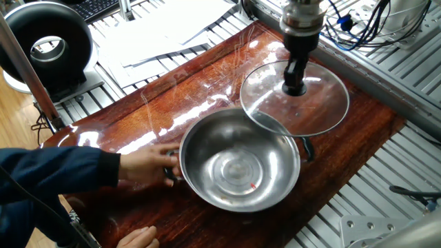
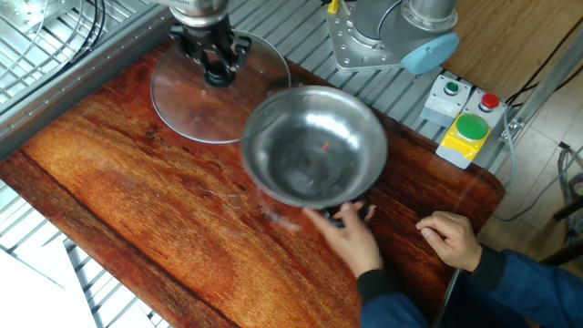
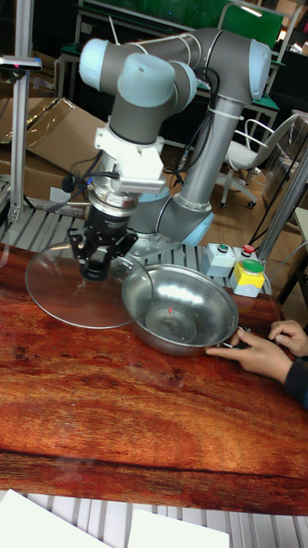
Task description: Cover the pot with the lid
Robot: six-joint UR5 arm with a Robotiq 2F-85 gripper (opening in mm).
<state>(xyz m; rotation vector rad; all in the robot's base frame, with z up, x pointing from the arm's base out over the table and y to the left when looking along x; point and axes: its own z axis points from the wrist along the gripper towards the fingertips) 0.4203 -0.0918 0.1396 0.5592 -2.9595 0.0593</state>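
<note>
The shiny steel pot (image 1: 240, 165) (image 2: 314, 148) (image 3: 181, 317) sits on the wooden table, and a person's hand (image 1: 146, 168) (image 2: 349, 235) (image 3: 257, 353) grips one of its black side handles. The clear glass lid (image 1: 295, 98) (image 2: 208, 100) (image 3: 75, 288) hangs tilted just above the table, its edge overlapping the pot's rim. My gripper (image 1: 294, 87) (image 2: 217, 73) (image 3: 95, 271) is shut on the lid's black centre knob, holding it from above.
The person's other hand (image 2: 452, 239) (image 3: 289, 335) rests at the table's edge (image 2: 455, 273). A button box (image 2: 463, 113) (image 3: 234, 265) stands beside the arm's base (image 2: 378, 36). Papers (image 1: 165, 31) and a black round device (image 1: 47, 43) lie off the table.
</note>
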